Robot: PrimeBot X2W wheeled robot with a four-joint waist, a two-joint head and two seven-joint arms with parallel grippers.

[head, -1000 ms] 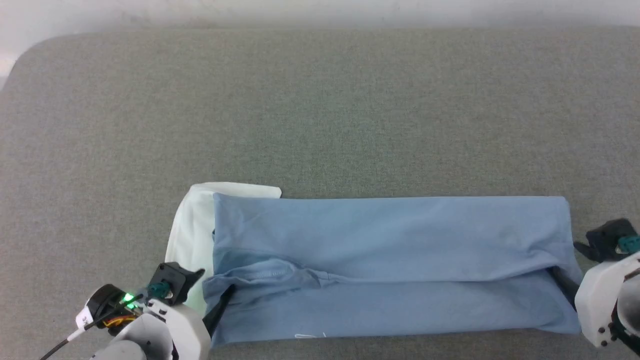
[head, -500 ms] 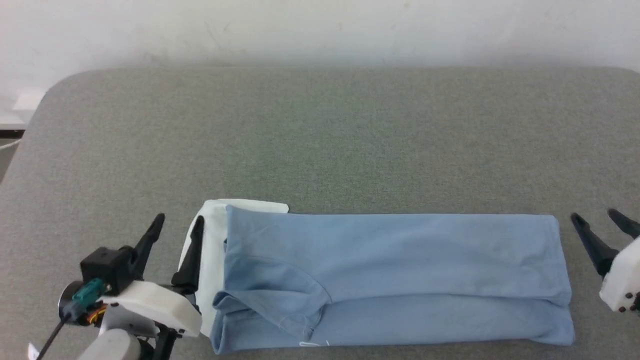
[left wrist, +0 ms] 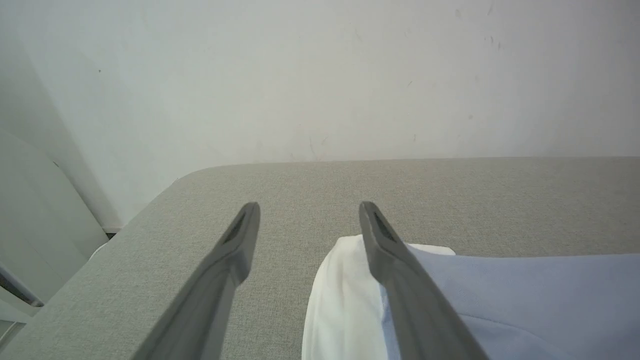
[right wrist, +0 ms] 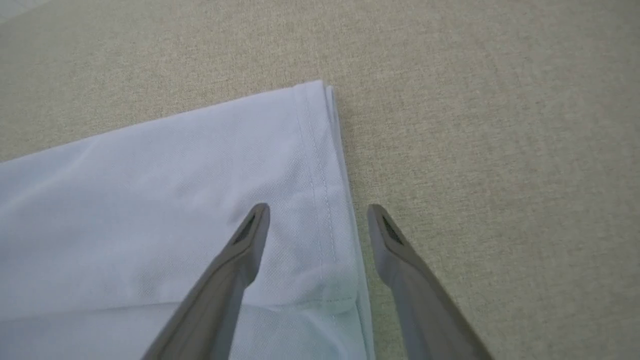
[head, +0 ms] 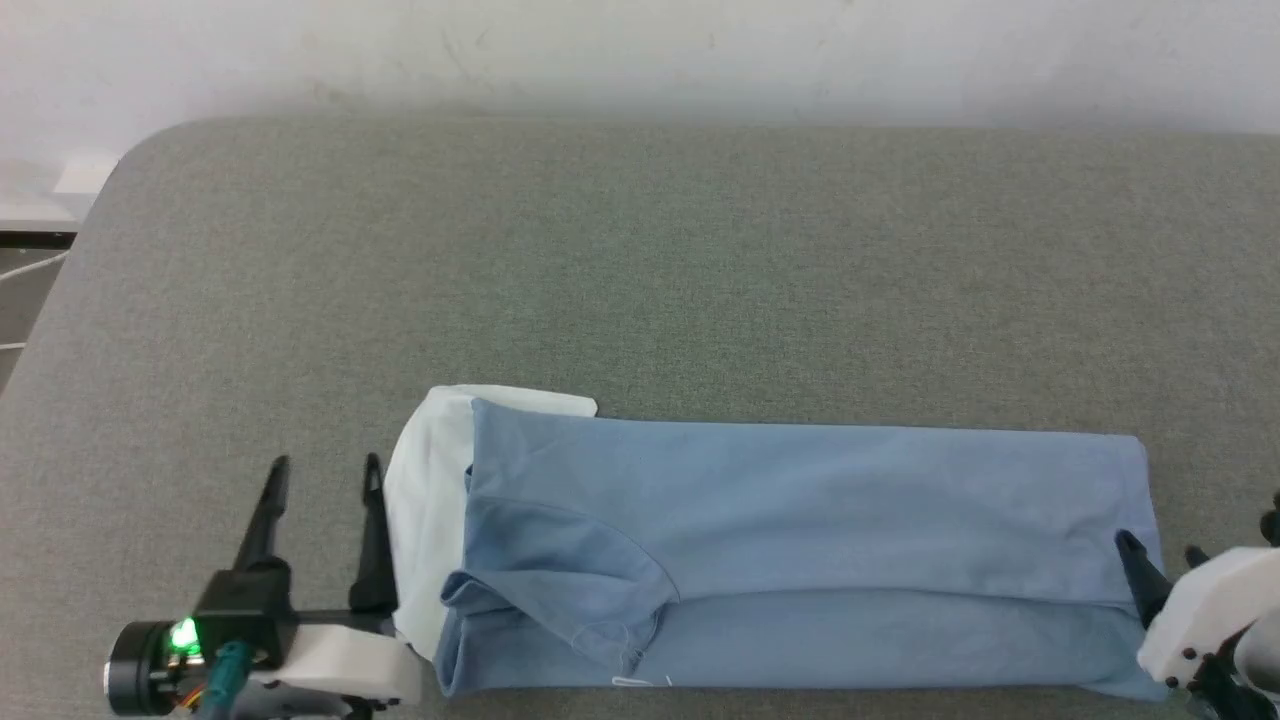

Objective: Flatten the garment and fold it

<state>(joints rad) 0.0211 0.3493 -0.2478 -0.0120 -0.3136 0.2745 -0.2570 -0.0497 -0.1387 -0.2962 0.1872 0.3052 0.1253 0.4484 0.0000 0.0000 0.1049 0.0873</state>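
Note:
The garment, a light blue polo shirt with a white collar, lies folded lengthwise into a long band near the table's front edge. My left gripper stands open beside the collar end, its right finger over the collar's edge with nothing between the fingers. My right gripper is open above the hem end, one finger over the cloth and the other over the bare table. In the head view it sits at the shirt's right end.
The grey fabric-covered table stretches wide behind the shirt to a white wall. The table's rounded left corner drops off to the floor.
The head camera has tilted up. Both grippers have stayed open; the left one drew back off the sleeve to beside the collar.

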